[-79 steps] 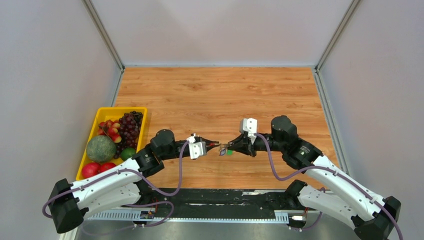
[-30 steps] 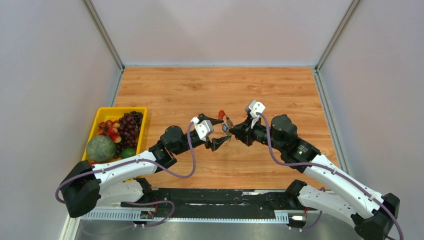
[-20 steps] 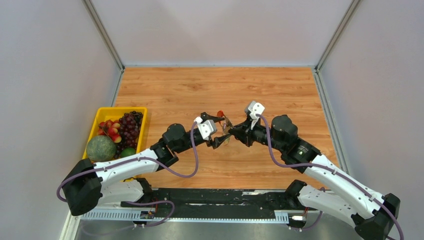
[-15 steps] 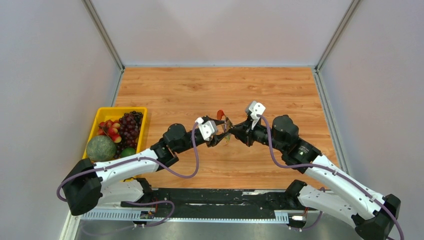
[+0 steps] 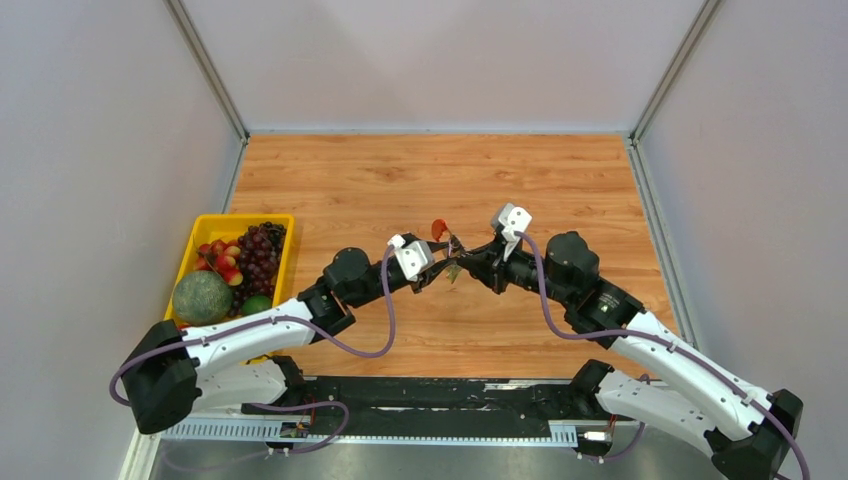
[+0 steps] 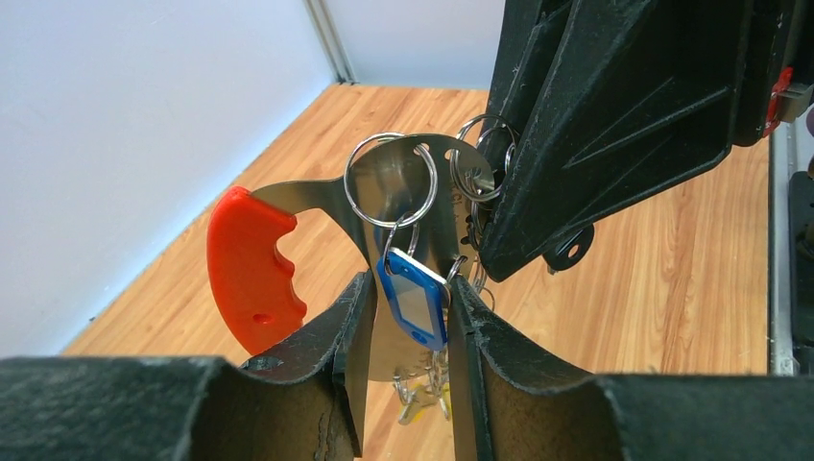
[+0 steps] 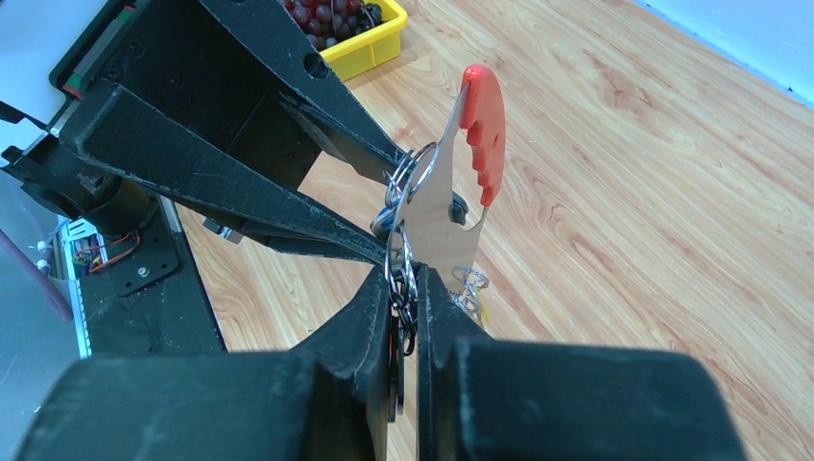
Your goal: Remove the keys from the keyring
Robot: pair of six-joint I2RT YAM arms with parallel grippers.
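The right gripper [image 7: 405, 280] clamps shut on the silvery metal keyring with its curved red clip [image 7: 434, 216], holding it aloft, seemingly to steady it. Facing the right gripper, the left gripper [image 6: 411, 283] stands narrow around the small blue plastic key [image 6: 415, 309] tag hanging there, likely to pull it free. Whether it pinches yet, I cannot tell.

Crowding at mid-table, with bare wood lying all round.
Meeting tip to tip above the middle of the table [image 5: 420, 170], with the left gripper [image 5: 437, 268], the right gripper [image 5: 463, 262] and the keyring [image 5: 440, 231] filling the space between the two arms. Leaving no slot there for anything more, with the blue key [image 6: 415, 300] tag sitting between the left fingers [image 6: 317, 346] and the rings pinched at the right tips. Offering free passage over the far half and along the right side. Narrowing on the left at the yellow tray [image 5: 197, 228] of fruit [image 5: 203, 297], and ending at the walls [image 5: 100, 150] on three sides.
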